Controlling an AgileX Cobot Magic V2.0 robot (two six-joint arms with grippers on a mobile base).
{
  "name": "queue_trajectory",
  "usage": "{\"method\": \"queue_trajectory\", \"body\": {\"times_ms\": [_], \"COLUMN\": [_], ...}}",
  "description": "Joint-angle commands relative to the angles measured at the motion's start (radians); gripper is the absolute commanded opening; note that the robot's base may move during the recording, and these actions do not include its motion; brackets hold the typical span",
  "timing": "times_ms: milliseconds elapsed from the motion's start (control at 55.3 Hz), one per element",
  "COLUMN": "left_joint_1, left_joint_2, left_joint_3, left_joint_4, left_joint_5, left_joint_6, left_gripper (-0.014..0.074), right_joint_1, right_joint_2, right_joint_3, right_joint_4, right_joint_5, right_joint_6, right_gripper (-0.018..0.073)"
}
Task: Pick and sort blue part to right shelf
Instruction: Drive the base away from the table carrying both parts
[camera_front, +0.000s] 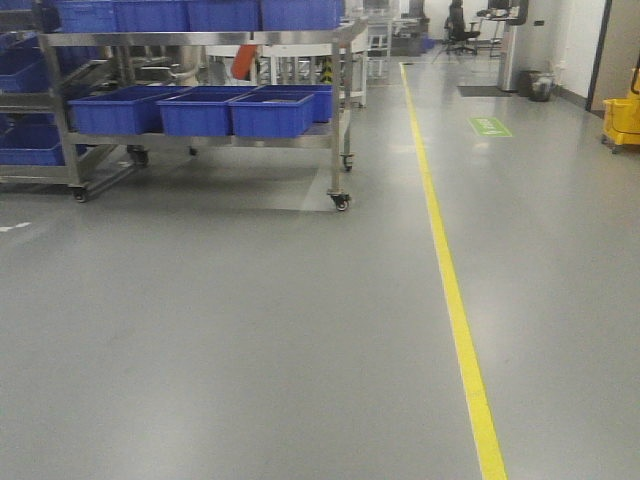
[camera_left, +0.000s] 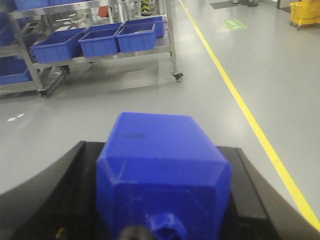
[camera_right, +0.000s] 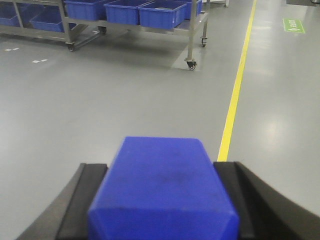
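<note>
Pincers both grip, you see: your left pincer (camera_left: 162, 165) is clamped on the blue part (camera_left: 160, 145), cap toward the camera; your right pincer (camera_right: 161, 172) squeezes a second blue part (camera_right: 162, 200). The shelf (camera_front: 200, 140) stands well apart.

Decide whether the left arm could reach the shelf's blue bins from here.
Probably not: open floor lies between the left gripper, shut on the blue part, and the blue bins. Nothing blocks it.

One blue part (camera_left: 165, 165), a squat solid-blue block with sloped shoulders, sits clamped in the left gripper (camera_left: 162, 150), its stubby cap toward the camera. A second blue part (camera_right: 162, 195) fills the right gripper (camera_right: 160, 170). The wheeled steel shelf (camera_front: 150, 39), holding open blue bins (camera_front: 270, 113), stands well apart ahead.
</note>
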Motion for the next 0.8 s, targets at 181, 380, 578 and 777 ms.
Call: {"method": "queue_trajectory", "body": {"times_ms": [181,380,578,777], "left_joint_1": [-0.001,-0.001,-0.001,-0.001], "left_joint_2": [0.017,0.017,0.017,0.017], "left_joint_3": [-0.025,-0.025,-0.025,-0.025], "left_joint_4": [-0.001,-0.001,-0.001,-0.001], "left_joint_5": [-0.089,-0.089,-0.089,-0.089], "left_joint_6": [-0.008,-0.008,-0.008,-0.008], "left_gripper": [0.0337,0.0337,0.0337,0.0337], "right_joint_1": [-0.001,-0.001,-0.001,-0.001], "right_joint_2": [0.02,0.02,0.02,0.02], "right_joint_3": [-0.026,-0.026,-0.026,-0.026], "right_joint_4": [-0.02,-0.02,-0.02,-0.02], "right_joint_5": [-0.084,-0.084,-0.084,-0.084], "right_joint_6": [-0.008,-0.008,-0.008,-0.008], "right_gripper": [0.0342,0.0342,0.0342,0.0342]}}
